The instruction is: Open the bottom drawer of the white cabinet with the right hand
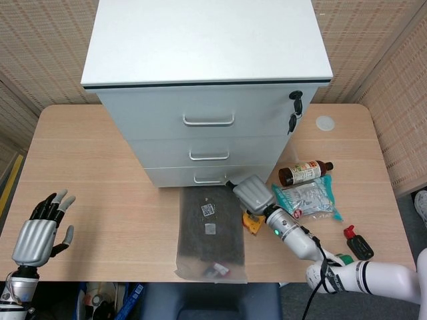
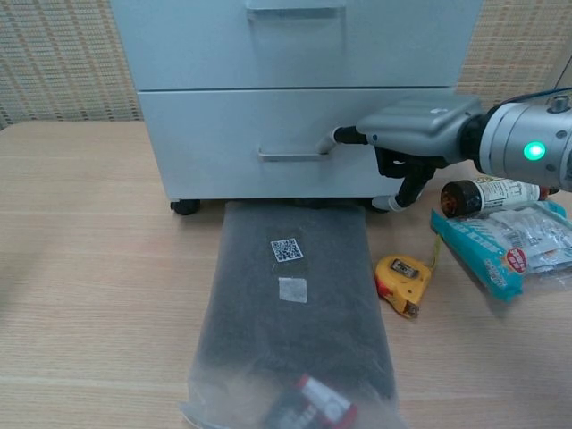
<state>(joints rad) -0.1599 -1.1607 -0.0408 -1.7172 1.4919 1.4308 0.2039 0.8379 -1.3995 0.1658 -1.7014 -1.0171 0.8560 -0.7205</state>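
The white cabinet (image 1: 207, 47) stands at the back of the table with its three drawers closed. The bottom drawer (image 2: 223, 143) has a thin metal handle (image 2: 293, 155), which in the head view sits low on the front (image 1: 209, 179). My right hand (image 2: 416, 134) hovers just right of that handle. One finger is stretched out with its tip (image 2: 329, 140) at the handle's right end, and the other fingers are curled under the palm. In the head view the right hand (image 1: 252, 193) is close to the drawer front. My left hand (image 1: 39, 232) hangs open at the table's left front edge.
A grey pouch in clear plastic (image 2: 290, 304) lies right before the bottom drawer. A yellow tape measure (image 2: 402, 273), a brown bottle (image 2: 496, 192) and a teal packet (image 2: 509, 241) lie under and right of my right arm. A small black bottle (image 1: 359, 245) sits at the right.
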